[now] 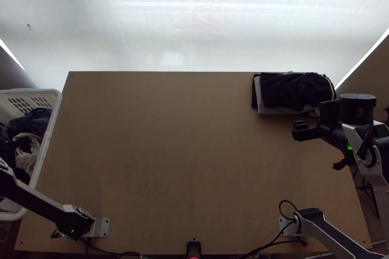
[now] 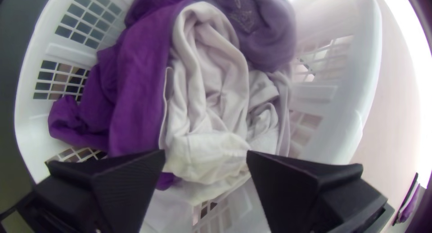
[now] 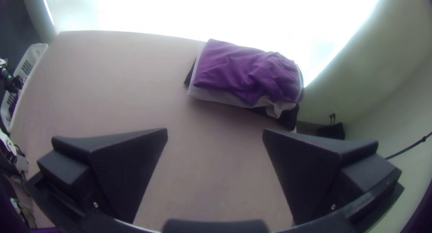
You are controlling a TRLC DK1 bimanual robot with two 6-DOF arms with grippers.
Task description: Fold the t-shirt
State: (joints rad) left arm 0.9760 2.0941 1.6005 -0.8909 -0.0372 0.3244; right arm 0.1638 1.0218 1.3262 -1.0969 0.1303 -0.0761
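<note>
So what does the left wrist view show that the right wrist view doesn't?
Left wrist view: the left arm's open fingers above a crumpled white cloth, seen close.
Right wrist view: the right arm's open fingers, and a dark object by the wall.
Both: the white basket with purple clothes in it, and possibly the folded purple stack, clear in the right view, a doubtful sliver in the left.

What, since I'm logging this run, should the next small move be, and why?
Probably lower the left tool and close it on the white cloth: the tool stands open over the basket, and that cloth lies loosely bunched before it.
</note>
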